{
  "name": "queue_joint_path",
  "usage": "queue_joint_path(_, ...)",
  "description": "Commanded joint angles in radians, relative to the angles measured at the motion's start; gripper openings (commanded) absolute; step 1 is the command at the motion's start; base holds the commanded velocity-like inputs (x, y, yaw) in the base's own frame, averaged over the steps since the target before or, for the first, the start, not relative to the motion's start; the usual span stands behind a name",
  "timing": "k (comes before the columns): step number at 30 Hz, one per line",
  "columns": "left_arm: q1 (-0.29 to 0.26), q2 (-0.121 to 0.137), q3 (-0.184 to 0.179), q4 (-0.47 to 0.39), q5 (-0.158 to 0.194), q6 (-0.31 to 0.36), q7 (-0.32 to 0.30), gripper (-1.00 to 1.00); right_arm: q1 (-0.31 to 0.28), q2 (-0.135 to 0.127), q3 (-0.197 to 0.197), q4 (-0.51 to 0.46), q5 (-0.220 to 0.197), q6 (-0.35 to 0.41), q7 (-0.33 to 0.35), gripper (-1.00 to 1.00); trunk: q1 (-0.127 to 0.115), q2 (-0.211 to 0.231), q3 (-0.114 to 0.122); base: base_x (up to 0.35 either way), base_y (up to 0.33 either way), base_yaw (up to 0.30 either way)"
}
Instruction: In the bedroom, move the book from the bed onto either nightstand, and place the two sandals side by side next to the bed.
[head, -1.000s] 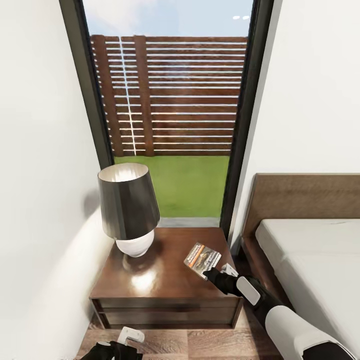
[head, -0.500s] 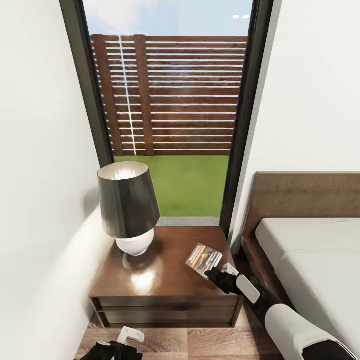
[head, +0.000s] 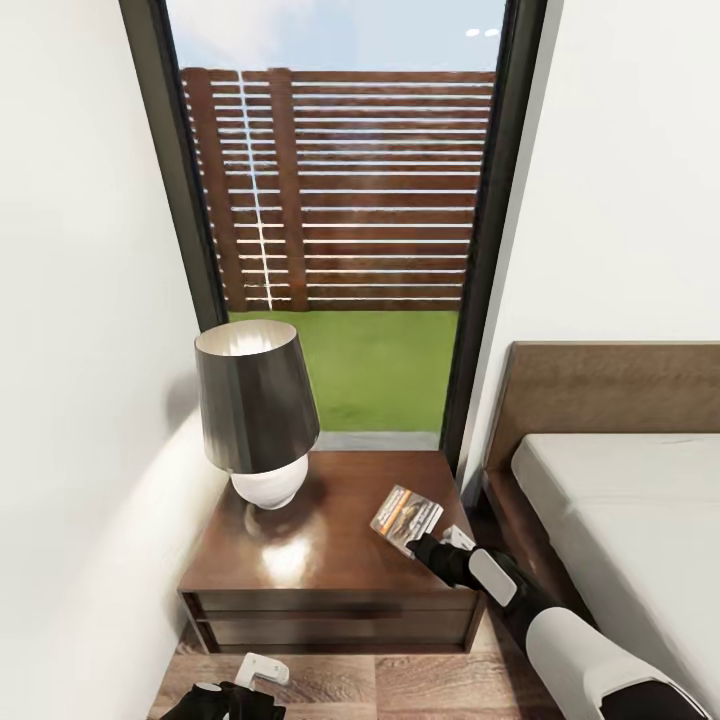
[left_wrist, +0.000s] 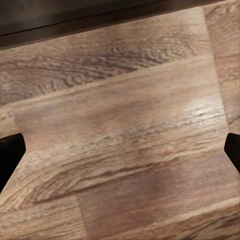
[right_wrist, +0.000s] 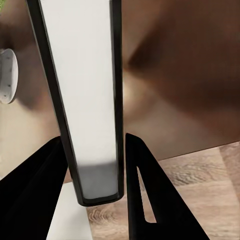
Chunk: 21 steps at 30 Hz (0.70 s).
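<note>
The book (head: 405, 517), with its orange band and brownish picture, hangs tilted just above the right front part of the nightstand (head: 320, 560). My right gripper (head: 422, 545) is shut on its near edge. In the right wrist view the book (right_wrist: 85, 100) shows edge-on between the two dark fingers (right_wrist: 35, 200), over the glossy brown nightstand top (right_wrist: 190, 75). My left gripper (head: 240, 690) hangs low in front of the nightstand, open over the wood-plank floor (left_wrist: 120, 125). The bed (head: 620, 500) with its grey mattress stands to the right. The sandals are out of view.
A lamp (head: 255, 410) with a dark shade and white base stands on the nightstand's back left. A tall dark-framed window (head: 340, 200) behind shows grass and a slatted fence. White walls close in on the left and right.
The whole view has shifted very slightly. The book stays held in the right gripper over the nightstand, and the left arm has not moved.
</note>
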Motion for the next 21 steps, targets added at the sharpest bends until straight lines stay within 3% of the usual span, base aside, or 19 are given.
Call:
queue_joint_path(1, 0.000, 0.000, 0.000, -0.002, -0.007, 0.005, -0.003, 1.00, -0.001, 0.000, 0.002, 0.000, 0.002, 0.002, 0.002, -1.00, 0.000, 0.000, -0.001, 0.000, 0.000, 0.000)
queue_joint_path(21, 0.000, 0.000, 0.000, -0.002, -0.007, 0.005, -0.003, 1.00, -0.027, 0.002, 0.001, 0.001, 0.003, 0.009, -0.001, -1.00, 0.000, 0.000, -0.001, 0.000, 0.000, 0.000)
